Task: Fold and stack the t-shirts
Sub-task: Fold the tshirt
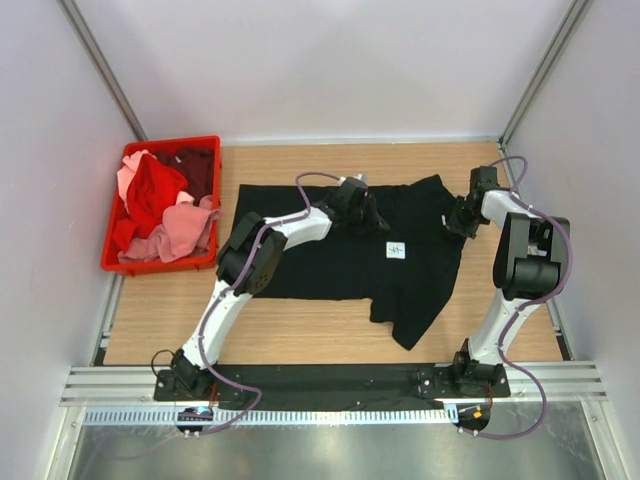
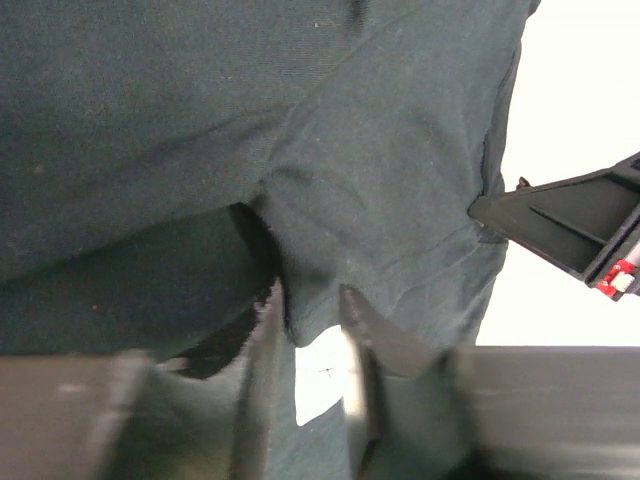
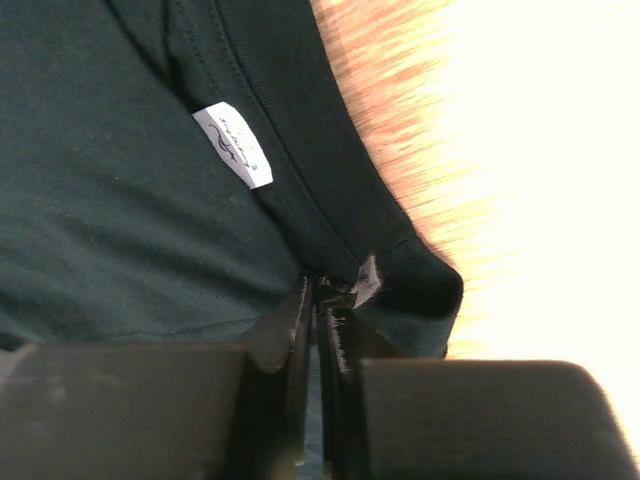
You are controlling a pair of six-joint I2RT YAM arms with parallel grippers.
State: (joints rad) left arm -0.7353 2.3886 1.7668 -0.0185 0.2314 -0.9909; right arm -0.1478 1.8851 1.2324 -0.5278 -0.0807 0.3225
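One soft black t-shirt lies spread. My right gripper pinches its stitched edge. The left gripper stands narrow around a fold; grip I cannot tell.

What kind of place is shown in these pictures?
Probably a robotics lab test cell: plain white walls enclose a wooden table, a left arm and right arm are bolted to a metal rail, and a black t-shirt lies beside a red crate of shirts.

Pale wooden tabletop at centre frame; plain white walls on three sides; grey metal posts in upper corners; aluminium rail along bottom.
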